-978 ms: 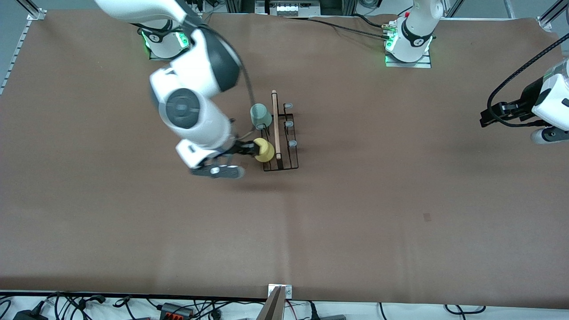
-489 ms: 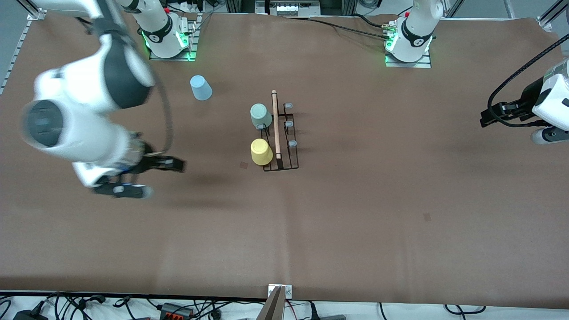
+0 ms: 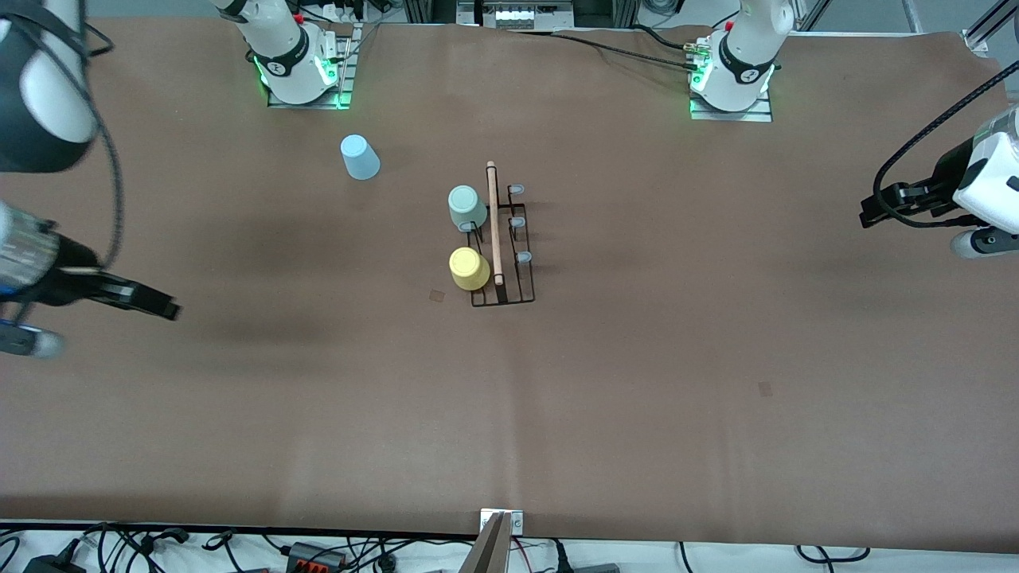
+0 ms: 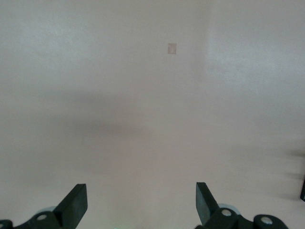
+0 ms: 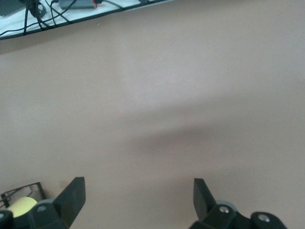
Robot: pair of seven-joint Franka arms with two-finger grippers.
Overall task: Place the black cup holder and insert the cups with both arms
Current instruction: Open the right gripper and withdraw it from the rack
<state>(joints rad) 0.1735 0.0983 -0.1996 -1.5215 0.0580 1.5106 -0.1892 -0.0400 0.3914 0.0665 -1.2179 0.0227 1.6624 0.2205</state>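
The rack (image 3: pixel 501 247) sits mid-table with the mint cup (image 3: pixel 466 207) and yellow cup (image 3: pixel 469 268) on its pegs. The blue cup (image 3: pixel 360 157) stands apart, near the right arm's base; light, slick plastic, best pinched across its sides. Both the right gripper (image 3: pixel 155 305) and left gripper (image 3: pixel 872 208) hang empty, spread wide.

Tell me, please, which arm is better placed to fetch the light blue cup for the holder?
Probably right. The light blue cup stands near the right arm's base; the right end effector is open at that end. The left end effector waits at the other end.
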